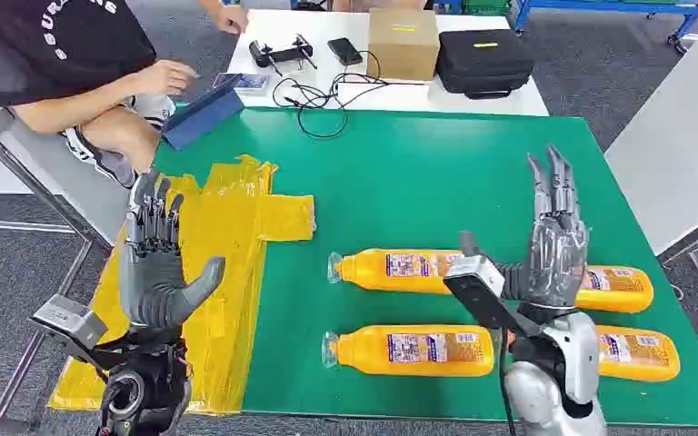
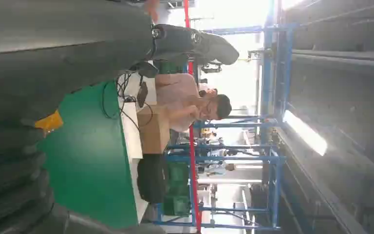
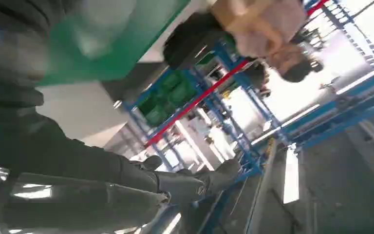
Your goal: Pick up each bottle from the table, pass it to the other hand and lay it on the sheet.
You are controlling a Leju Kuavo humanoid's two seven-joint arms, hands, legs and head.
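The left hand (image 1: 156,263) is raised upright above the yellow sheet (image 1: 227,227), fingers spread, holding nothing. The right hand (image 1: 553,238) is raised with fingers extended and apart, also empty. Four orange bottles lie flat on the green counter (image 1: 436,173). Near-left bottle (image 1: 411,350) and near-right bottle (image 1: 638,352) lie nearer than the right hand, either side of its arm. Far-left bottle (image 1: 395,270) lies to its left; far-right bottle (image 1: 616,288) just to its right.

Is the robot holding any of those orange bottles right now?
No. The left hand and right hand are both raised, open and empty.
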